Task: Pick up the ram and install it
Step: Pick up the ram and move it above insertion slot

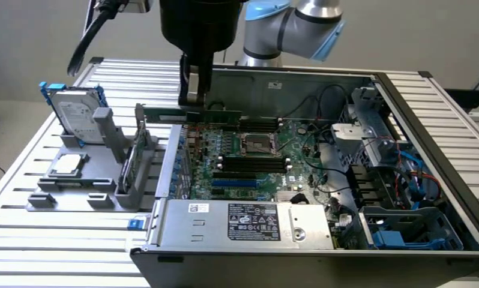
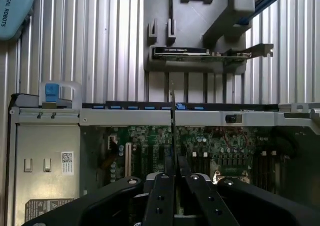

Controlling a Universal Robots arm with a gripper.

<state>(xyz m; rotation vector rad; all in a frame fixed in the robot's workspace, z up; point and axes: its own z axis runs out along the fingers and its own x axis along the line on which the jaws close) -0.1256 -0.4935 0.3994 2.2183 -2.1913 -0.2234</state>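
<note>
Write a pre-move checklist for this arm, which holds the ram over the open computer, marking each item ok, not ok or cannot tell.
1. The ram gripped in the shut claw: ok.
2. The ram held about level: ok.
3. The ram seated in a slot: not ok; it hangs above the motherboard.
4. The black slots empty: ok, they look bare.
5. The ram lined up over one slot: cannot tell.
</note>
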